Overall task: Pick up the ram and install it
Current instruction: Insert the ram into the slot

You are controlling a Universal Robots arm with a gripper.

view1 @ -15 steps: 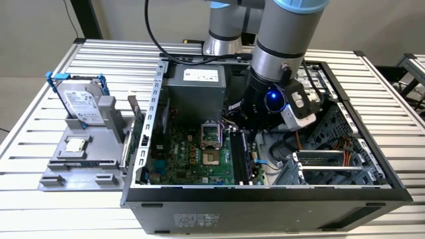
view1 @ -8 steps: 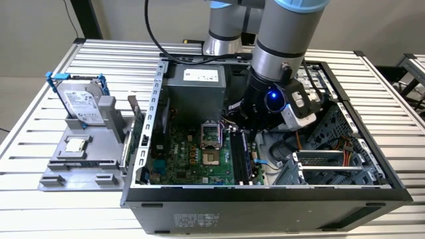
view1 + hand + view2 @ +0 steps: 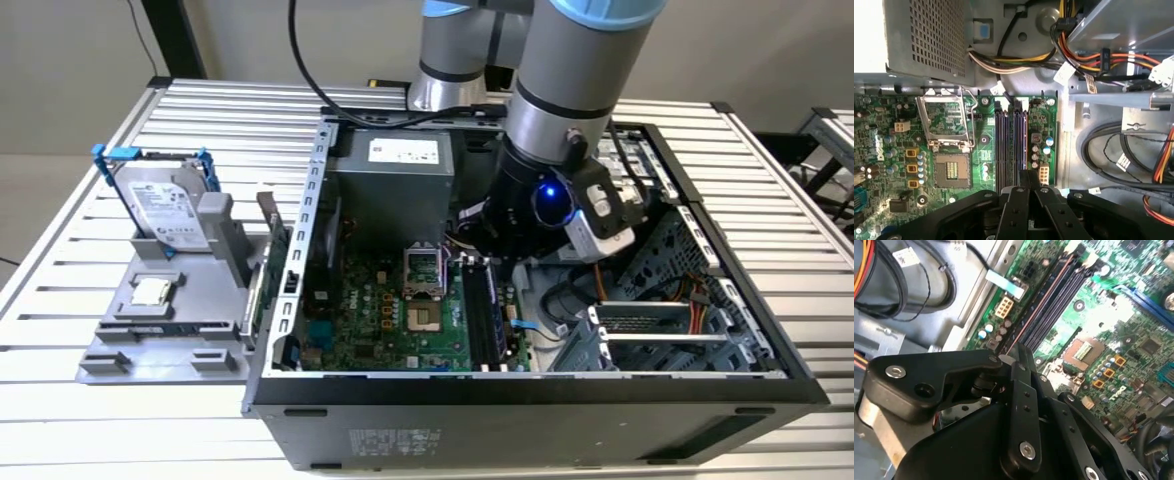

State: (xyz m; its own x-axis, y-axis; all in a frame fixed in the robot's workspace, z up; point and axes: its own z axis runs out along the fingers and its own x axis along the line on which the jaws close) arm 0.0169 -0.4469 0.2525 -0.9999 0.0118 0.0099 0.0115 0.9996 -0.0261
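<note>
Slatted metal desk (image 3: pixel 134 420) carries the open computer case (image 3: pixel 534 395), where the hand (image 3: pixel 1029 174) looks closed just above the memory slots (image 3: pixel 1011 145), with the ram (image 3: pixel 1046 293) apparently edge-on in one slot beneath its fingertips, full seating unconfirmed.

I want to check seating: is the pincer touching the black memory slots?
Cannot tell. In the first wrist view the pincer overlaps the memory slots, but no contact or gap shows.
</note>
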